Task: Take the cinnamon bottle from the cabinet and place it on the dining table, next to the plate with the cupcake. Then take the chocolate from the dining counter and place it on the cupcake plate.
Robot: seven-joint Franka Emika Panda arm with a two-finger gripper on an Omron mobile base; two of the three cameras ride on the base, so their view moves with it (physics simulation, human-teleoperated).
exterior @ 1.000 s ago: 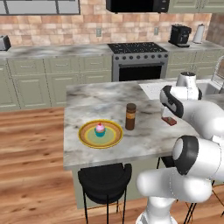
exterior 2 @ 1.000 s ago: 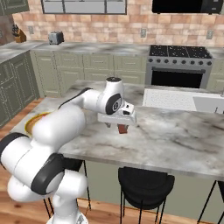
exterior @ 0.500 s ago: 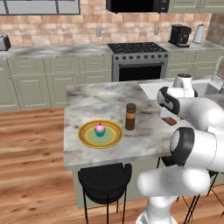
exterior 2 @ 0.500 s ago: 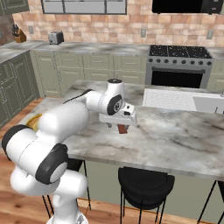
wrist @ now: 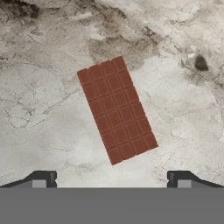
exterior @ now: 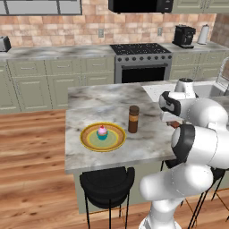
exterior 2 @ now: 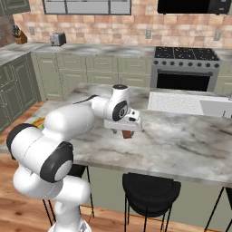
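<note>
1. No word, label, brand, number or sign can be read anywhere in these views.
2. The chocolate (wrist: 117,109), at the centre of the hand view, carries a moulded grid of small squares and no lettering.
3. The cinnamon bottle (exterior: 133,119), near the middle of the left base view, shows a plain orange-brown body with no legible label.
4. The coffee machine (exterior: 184,36), upper right of the left base view, and the toaster (exterior 2: 58,39), upper left of the right base view, are too small to show any brand.
</note>
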